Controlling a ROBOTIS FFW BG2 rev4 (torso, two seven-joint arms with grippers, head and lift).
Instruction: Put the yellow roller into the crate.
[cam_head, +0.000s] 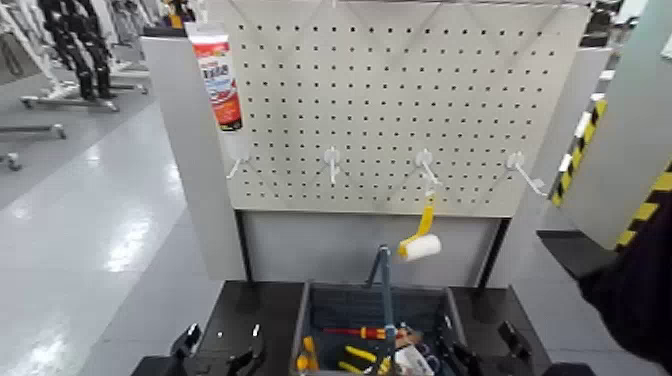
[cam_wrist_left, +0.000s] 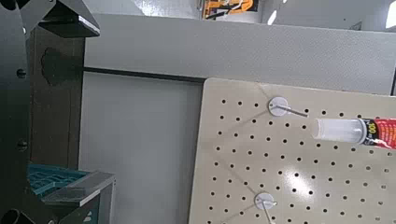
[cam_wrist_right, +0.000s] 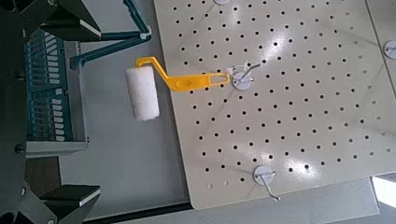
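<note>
— Where is the yellow roller?

— Right of centre in the head view, hanging from a hook on the white pegboard. Its long axis is near vertical: yellow handle up at the hook, white sleeve at the bottom, lying crosswise and tilted.

— And the crate?

— Bottom centre, just below the roller, its upright handle rising beside the sleeve; pliers and a screwdriver lie inside.

— The grippers?

— Left gripper at lower left, right gripper at lower right, both low beside the crate with fingers spread, holding nothing.

— Anything else?

— A red-and-white tube hangs at upper left.
</note>
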